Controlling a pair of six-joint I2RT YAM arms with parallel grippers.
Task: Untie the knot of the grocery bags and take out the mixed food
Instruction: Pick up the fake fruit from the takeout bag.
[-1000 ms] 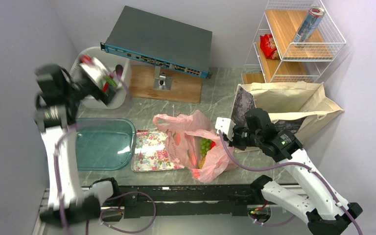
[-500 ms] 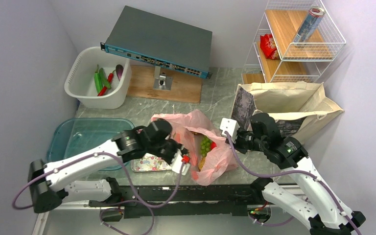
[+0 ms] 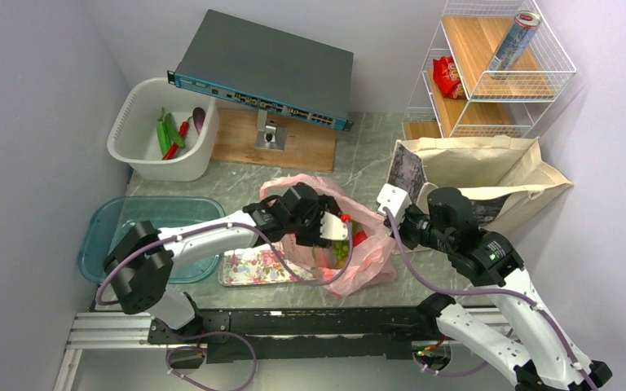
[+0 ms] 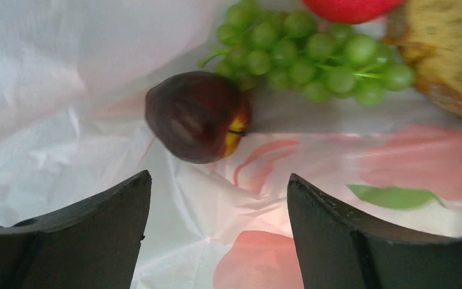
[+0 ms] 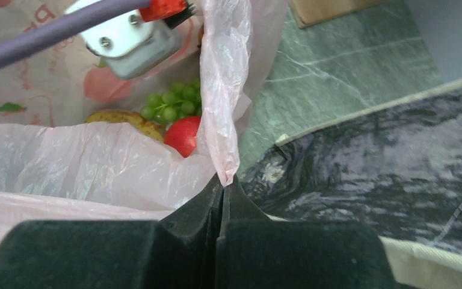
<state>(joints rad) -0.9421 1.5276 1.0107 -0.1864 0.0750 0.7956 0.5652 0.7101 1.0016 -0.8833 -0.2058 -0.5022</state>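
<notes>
The pink plastic bag [image 3: 371, 265] lies with its mouth wide; no knot shows. My left gripper [image 3: 332, 243] reaches into the mouth. In the left wrist view it [image 4: 218, 177] is open and empty, just short of a dark plum [image 4: 197, 116], with green grapes [image 4: 304, 51], a red apple [image 4: 349, 7] and bread [image 4: 445, 54] beyond. My right gripper [image 3: 393, 218] is shut on the bag's right edge [image 5: 224, 162] and holds it up. The canvas tote [image 3: 489, 175] stands behind it. Peppers [image 3: 165, 134] and an eggplant [image 3: 199, 119] lie in the white basin [image 3: 130, 155].
A teal tub [image 3: 130, 236] and a floral tray [image 3: 249, 265] lie left of the bag. A network switch [image 3: 265, 69] on a wooden stand is at the back. A wire rack [image 3: 538, 81] at the back right holds a silver can [image 3: 515, 41] and a red snack packet [image 3: 447, 76].
My left arm swung from the white basin down to the pink bag and into its mouth. My right gripper kept its hold on the bag's edge and drew it slightly right.
</notes>
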